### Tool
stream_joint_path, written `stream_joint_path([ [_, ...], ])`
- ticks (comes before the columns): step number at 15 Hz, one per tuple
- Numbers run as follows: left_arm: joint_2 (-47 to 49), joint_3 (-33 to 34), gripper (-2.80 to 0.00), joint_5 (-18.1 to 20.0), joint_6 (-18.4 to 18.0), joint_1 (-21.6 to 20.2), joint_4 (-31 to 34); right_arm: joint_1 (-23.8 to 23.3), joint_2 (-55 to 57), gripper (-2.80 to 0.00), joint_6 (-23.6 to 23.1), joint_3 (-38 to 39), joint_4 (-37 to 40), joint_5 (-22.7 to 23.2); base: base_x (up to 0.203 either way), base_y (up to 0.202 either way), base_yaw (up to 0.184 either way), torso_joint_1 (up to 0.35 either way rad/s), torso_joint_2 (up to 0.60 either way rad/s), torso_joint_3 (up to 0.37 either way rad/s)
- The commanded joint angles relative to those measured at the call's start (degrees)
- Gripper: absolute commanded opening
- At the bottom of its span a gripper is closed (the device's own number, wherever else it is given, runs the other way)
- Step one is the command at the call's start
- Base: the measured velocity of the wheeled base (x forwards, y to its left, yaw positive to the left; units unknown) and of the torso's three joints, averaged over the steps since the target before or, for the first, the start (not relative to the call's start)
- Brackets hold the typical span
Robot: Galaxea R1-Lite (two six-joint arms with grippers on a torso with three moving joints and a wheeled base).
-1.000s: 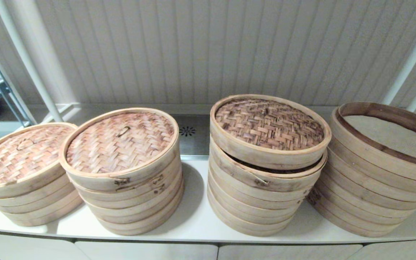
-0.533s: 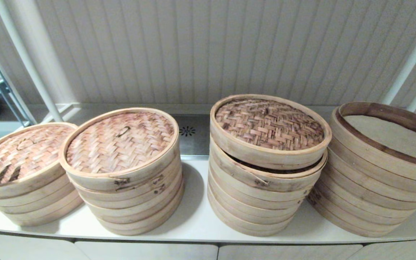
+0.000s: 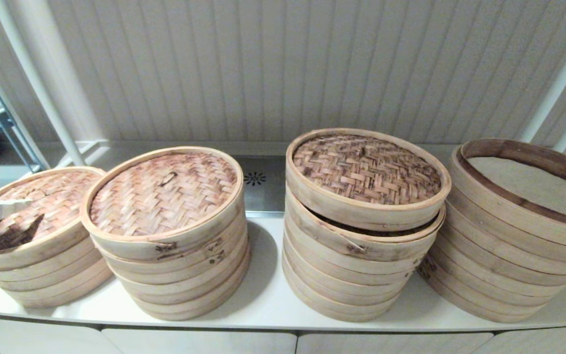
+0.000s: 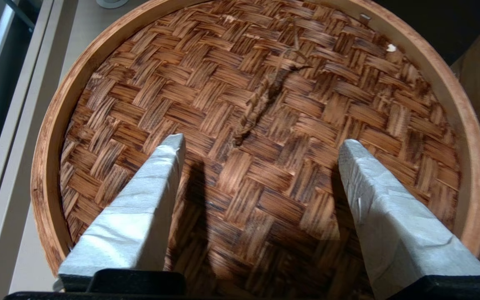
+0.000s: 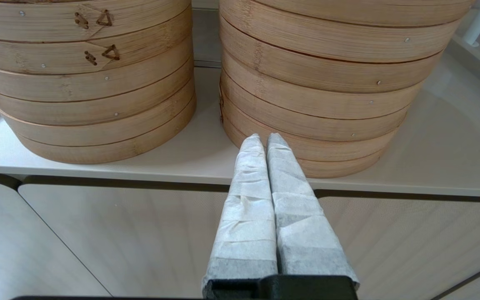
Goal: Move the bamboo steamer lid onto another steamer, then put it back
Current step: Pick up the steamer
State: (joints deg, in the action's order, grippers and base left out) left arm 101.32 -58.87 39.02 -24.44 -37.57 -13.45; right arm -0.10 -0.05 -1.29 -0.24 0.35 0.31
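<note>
at nine o'clock on the counter (image 3: 263, 305), my left gripper (image 4: 261, 146) is now arriving over the leftmost bamboo steamer lid (image 3: 32, 206), jaws spread wide and empty astride its twine loop (image 4: 265, 96); grasping is evidently beginning. my right gripper (image 5: 261, 139) is idling pressed together, in front of the counter edge.

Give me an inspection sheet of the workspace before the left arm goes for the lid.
Surface: white counter, four steamer stacks in a row.
Job's things: far-left lid seated, cord handle between the spread fingers; far-right stack has no lid.
Clutter: nothing seen.
Grippers: left gripper open over the far-left lid; right gripper shut, parked low before the counter edge.
Cables: nothing seen.
Surroundings: ribbed wall panel, white poles, metal drain plate behind the stacks.
</note>
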Motion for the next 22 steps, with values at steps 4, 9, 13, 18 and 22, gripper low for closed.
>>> stream_joint_path([
  [4,4.9,-4.2,0.0,0.2,0.0,0.5,-0.1,0.0,-0.1,-2.8,0.0,0.0,0.0,0.0,0.0,0.0,0.0,0.0,0.0,0.0],
  [9,7.6,-6.1,0.0,0.1,0.4,3.2,-0.3,0.0,-0.1,-2.8,0.0,0.0,0.0,0.1,0.0,0.0,0.0,0.0,0.0,0.0],
  [13,8.0,-7.7,-2.8,0.0,1.1,3.7,-0.8,0.0,-0.1,-2.8,0.0,0.0,0.0,0.0,0.0,0.0,0.0,0.0,0.0,0.0],
  [18,9.2,-8.5,-2.8,-0.3,1.5,3.6,-1.0,0.0,-0.1,-2.8,0.0,0.0,0.0,0.0,0.0,0.0,0.0,0.0,0.0,0.0],
  [22,10.2,-9.2,-2.8,-0.4,1.6,3.6,-1.0,0.0,-0.1,-2.8,0.0,0.0,0.0,0.0,0.0,0.0,0.0,0.0,0.0,0.0],
])
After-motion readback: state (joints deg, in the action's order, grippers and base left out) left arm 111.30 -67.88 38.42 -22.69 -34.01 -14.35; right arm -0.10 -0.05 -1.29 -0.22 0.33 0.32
